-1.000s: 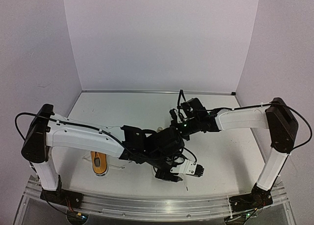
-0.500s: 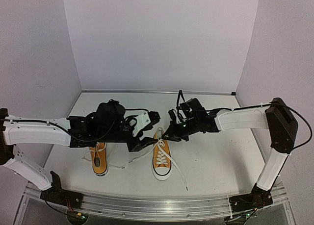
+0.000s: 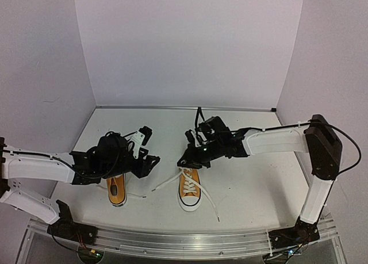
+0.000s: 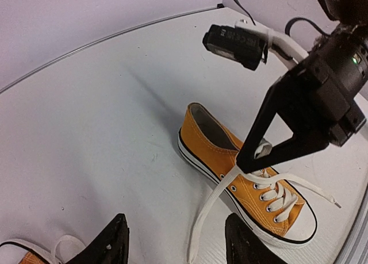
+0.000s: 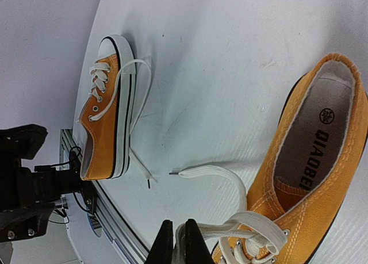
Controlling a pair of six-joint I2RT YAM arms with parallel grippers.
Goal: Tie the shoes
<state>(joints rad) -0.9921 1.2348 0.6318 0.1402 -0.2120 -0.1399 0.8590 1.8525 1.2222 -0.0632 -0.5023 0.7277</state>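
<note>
Top external, biggest first: what's there?

Spotter: You have a flat white table (image 3: 253, 183); your left arm (image 3: 40, 166) and right arm (image 3: 276, 140) both reach in over it; your pair of small orange-yellow canvas sneakers stands near the front edge, the left sneaker (image 3: 117, 190) partly under your left arm, the right sneaker (image 3: 190, 190) apart from it, white toe cap toward the bases.

Operator: And the grippers?

Spotter: Your left gripper (image 4: 178, 244) hangs over the table near the left sneaker, fingers spread, holding nothing; your right gripper (image 4: 260, 152) is pinched on a long white lace (image 5: 201, 171) of the right sneaker, raised above its eyelets.
</note>
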